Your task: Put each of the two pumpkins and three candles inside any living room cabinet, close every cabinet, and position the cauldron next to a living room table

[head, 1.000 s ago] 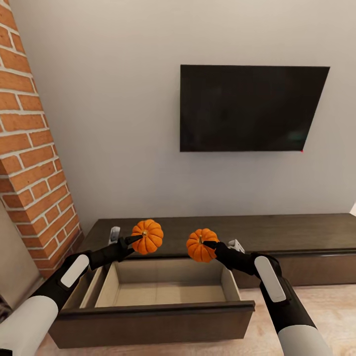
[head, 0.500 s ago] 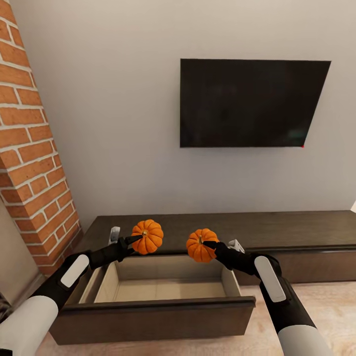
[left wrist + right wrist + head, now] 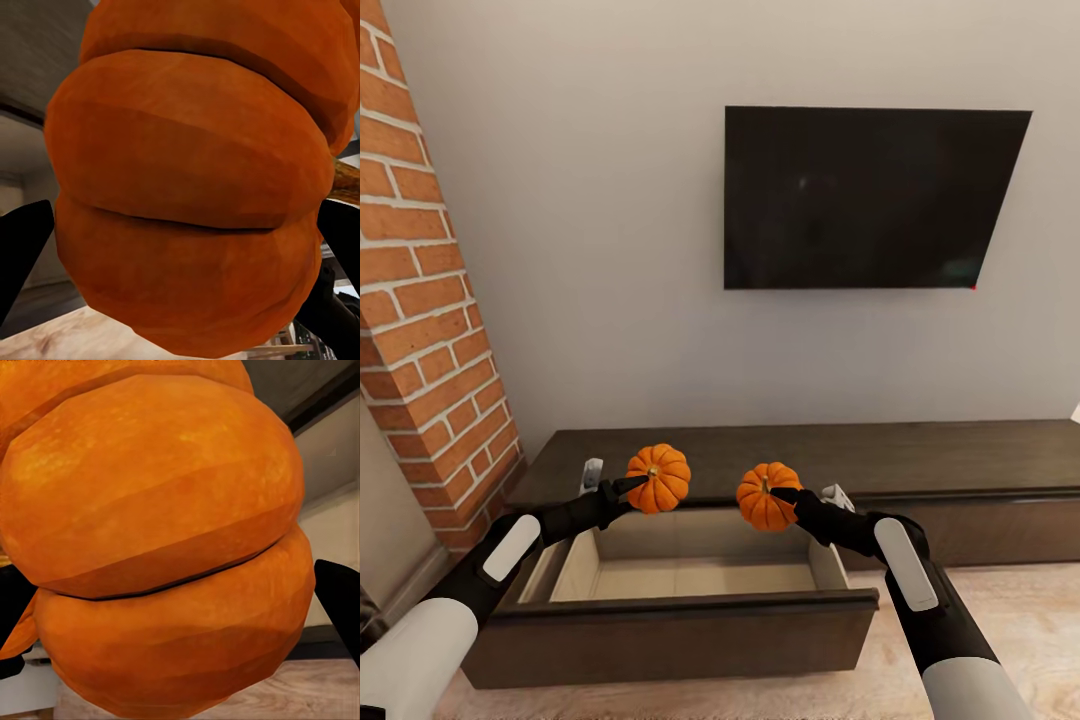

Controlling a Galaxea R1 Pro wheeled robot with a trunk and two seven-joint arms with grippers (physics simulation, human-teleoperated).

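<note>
Left gripper (image 3: 632, 487) clamps a bright orange ribbed pumpkin (image 3: 658, 478), black fingers (image 3: 22, 251) pressed on either flank in the left wrist view. Right gripper (image 3: 788, 494) grips the second orange ribbed pumpkin (image 3: 765, 495) the same way; fingers (image 3: 341, 607) flank it in the right wrist view.

Both pumpkins hang in the air side by side, near each other but apart, above the rear of the open drawer (image 3: 680, 575) of the long, low dark brown wooden cabinet (image 3: 920, 465). The drawer is pulled out toward the robot; its pale interior holds nothing visible. The cabinet's right-hand front appears shut.

Judgement: holding each pumpkin by its sides above the opening leaves a straight path down into the drawer, and carrying both at once saves a trip. Lowering is not yet done.

Surroundings: black flat wall-mounted screen (image 3: 870, 197) above the cabinet, red brick column (image 3: 420, 290) at left, light wood floor (image 3: 1020, 630).

Risk: the two loads sit close together, so dropping them together could make them knock and roll. Drawer needs closing afterwards.
</note>
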